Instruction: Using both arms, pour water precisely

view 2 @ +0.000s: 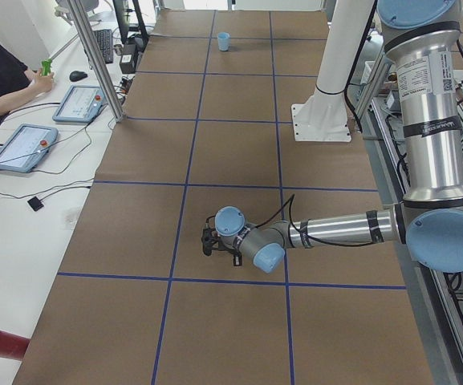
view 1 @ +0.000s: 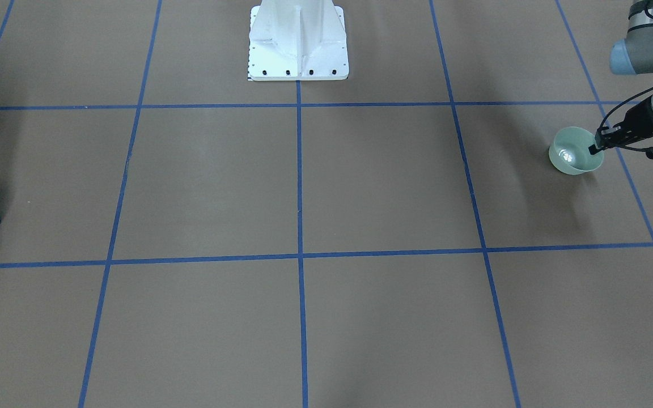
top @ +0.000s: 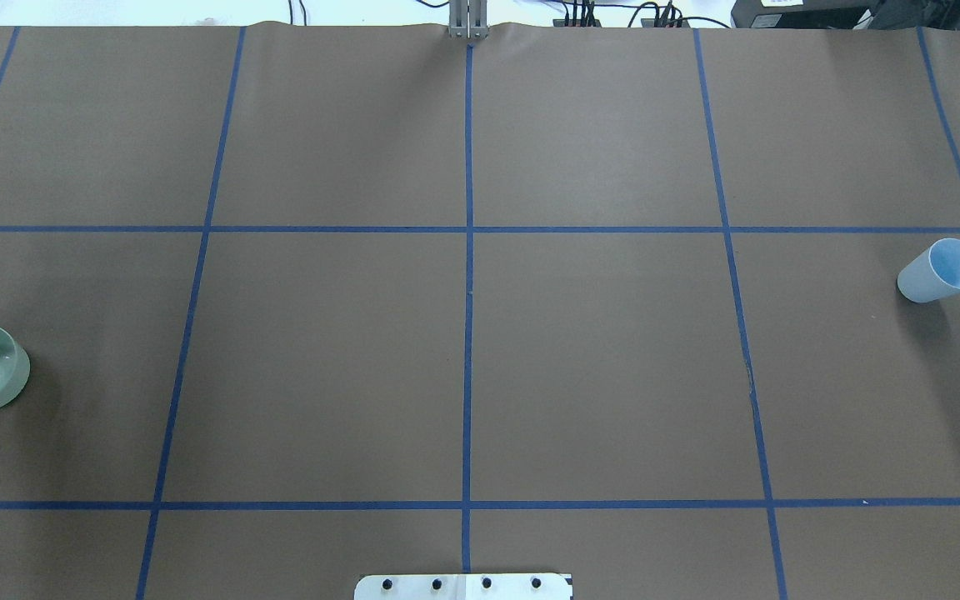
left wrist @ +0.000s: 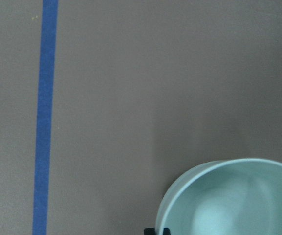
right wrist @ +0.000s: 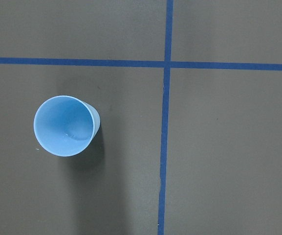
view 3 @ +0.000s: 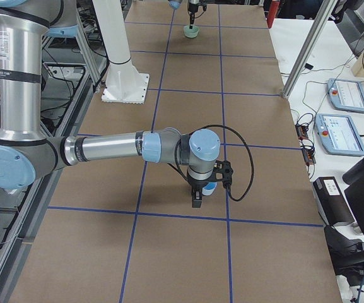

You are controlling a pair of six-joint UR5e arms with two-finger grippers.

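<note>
From the table's left end, the left arm lies low and stretched out, its wrist hiding what sits beneath. From across the table, the left gripper is at the rim of the mint-green bowl, with one black fingertip touching the outside of the wall. The fingers are set close together about that wall, but I cannot tell whether they pinch it or merely straddle it. This bowl appears to be empty, with only white glints in the bottom. The bowl seems to rest on the brown table.

The white pedestal stands midway along the robot's side.

At the far end, well apart from the bowl, the pale blue cup stands upright with its mouth open. The right arm reaches out to it and the right gripper hangs high above it. Its wrist camera shows the cup off to one side and no fingers, but they are spread wide open.

This looks like the grasping step, with nothing lifted or poured yet. Next, each vessel needs a firm hold. Both must then be carried level towards the middle, and the bowl set down there.
</note>
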